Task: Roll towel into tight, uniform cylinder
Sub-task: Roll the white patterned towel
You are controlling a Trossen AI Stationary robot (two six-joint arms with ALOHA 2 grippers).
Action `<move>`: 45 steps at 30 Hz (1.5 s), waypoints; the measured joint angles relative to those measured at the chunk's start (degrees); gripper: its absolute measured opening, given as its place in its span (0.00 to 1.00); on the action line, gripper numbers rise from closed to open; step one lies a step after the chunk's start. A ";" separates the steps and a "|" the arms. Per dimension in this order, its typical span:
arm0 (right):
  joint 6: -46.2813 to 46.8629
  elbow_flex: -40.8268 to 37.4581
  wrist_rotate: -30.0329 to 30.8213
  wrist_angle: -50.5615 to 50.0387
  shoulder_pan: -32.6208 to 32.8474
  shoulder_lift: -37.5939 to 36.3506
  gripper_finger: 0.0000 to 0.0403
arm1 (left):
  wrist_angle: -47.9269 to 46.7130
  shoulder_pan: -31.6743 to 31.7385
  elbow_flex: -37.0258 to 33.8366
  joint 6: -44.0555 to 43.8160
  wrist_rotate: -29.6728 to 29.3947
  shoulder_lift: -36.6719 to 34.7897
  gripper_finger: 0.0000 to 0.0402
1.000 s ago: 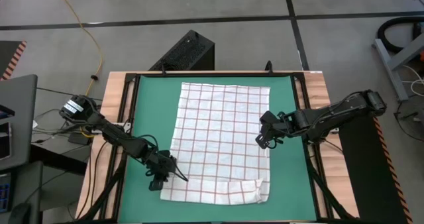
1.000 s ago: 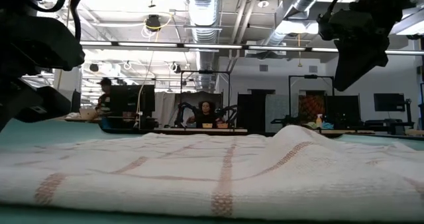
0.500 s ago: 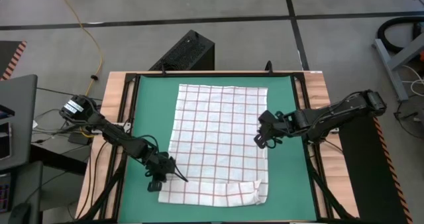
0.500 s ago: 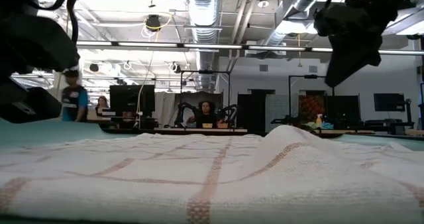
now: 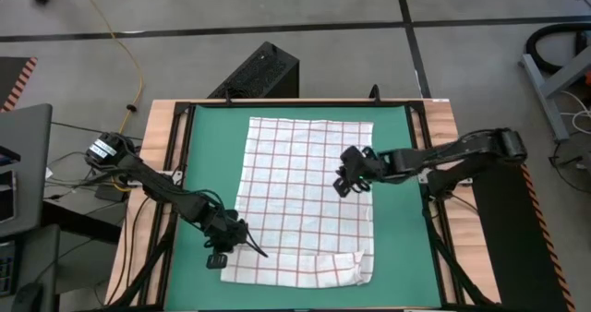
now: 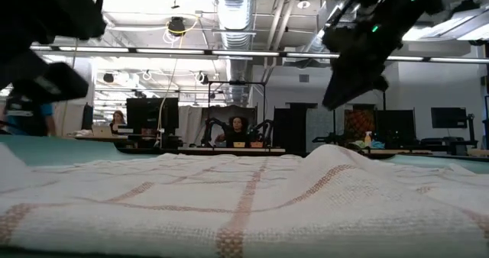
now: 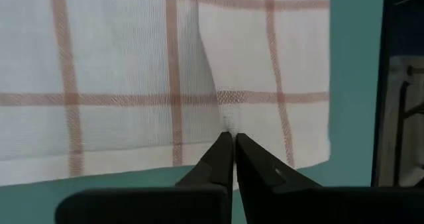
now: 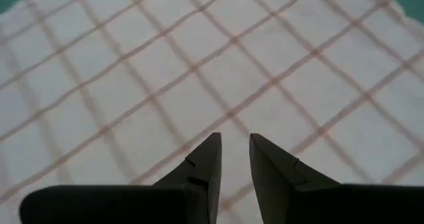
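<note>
The towel (image 5: 305, 197), white with thin red-brown grid lines, lies spread flat on the green mat (image 5: 208, 164). Its near right corner (image 5: 340, 258) is folded over onto itself. My left gripper (image 5: 261, 252) is shut on the towel close to its near left corner. My right gripper (image 5: 342, 187) hovers over the right half of the towel. In the right wrist view it (image 8: 235, 144) is open, with nothing between the fingers and only cloth (image 8: 199, 65) below. My left gripper pinches a small pucker of the towel (image 7: 228, 118) between its two fingertips, a little in from the near edge (image 7: 132, 168). The fingers slant down from the table's left side. A crease (image 7: 204, 52) runs away from the pinch, and the rest of the towel lies on the mat.
A black frame (image 5: 180, 109) borders the mat, with wooden table edges (image 5: 157, 137) outside it. A black box (image 5: 263, 72) sits beyond the far edge. Bare green mat lies on both sides of the towel. People and desks show in the room behind (image 6: 237, 128).
My right gripper has moved from the towel's right edge toward the table's left, over the cloth. My left gripper has risen a little with the pinched cloth. The towel has slid slightly toward the left, and its near left part now stands raised.
</note>
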 joint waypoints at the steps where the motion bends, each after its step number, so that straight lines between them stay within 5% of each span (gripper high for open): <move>1: -1.23 0.00 0.00 1.48 -1.28 1.45 0.25 | -0.77 0.00 0.91 0.12 -0.39 0.00 0.00; 12: -11.18 0.01 -11.05 22.90 -17.00 13.36 0.25 | -4.87 -0.87 11.74 -1.26 -3.69 -0.02 0.00; 27: -10.84 1.73 -17.04 23.95 -25.63 24.90 0.25 | -4.93 -9.27 15.95 -6.57 -3.98 0.21 0.00; 34: -4.54 1.75 -17.05 24.07 -29.82 24.91 0.25 | -7.10 -12.87 15.81 -6.74 -9.26 0.73 0.00; 45: -2.11 3.68 -22.38 23.44 -36.09 23.90 0.25 | -11.19 -15.14 15.73 -1.11 -10.34 11.43 0.00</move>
